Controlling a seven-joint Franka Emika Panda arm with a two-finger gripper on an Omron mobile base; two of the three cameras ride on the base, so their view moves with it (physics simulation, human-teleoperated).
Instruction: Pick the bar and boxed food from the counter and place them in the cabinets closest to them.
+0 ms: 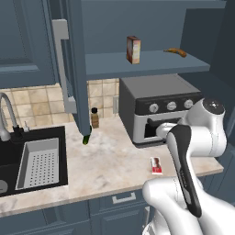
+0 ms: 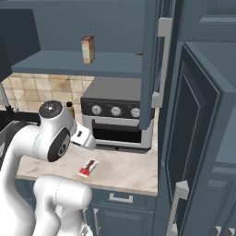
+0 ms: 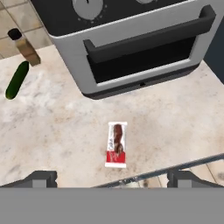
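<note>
- The white arm (image 1: 183, 160) rises from the base, folds at a high elbow (image 2: 53, 131), and reaches forward over the counter's front edge, in front of the toaster oven (image 1: 158, 108).
- In the hand view the gripper (image 3: 111, 178) looks down at the counter (image 3: 57, 127); its two dark fingertips (image 3: 41, 178) stand far apart at the bottom of that view, spread wide with nothing between them.
- The bar (image 3: 117, 144), in a red and white wrapper, lies flat on the beige marbled counter near its front edge, just ahead of the gripper and in front of the toaster oven door; nothing touches it.
- The boxed food (image 1: 133, 49) stands upright on the shelf of the open upper cabinet (image 1: 147, 64), above the toaster oven.
- An orange-brown item (image 1: 176, 52) lies further right on the same shelf; I cannot tell what it is.
- A small brown dark-capped bottle (image 3: 24, 46) stands by the tiled wall to the oven's left, and a green cucumber (image 3: 16, 80) lies on the counter near it.
- A dark sink (image 1: 27, 160) with a pale strainer basket sits to the left.
</note>
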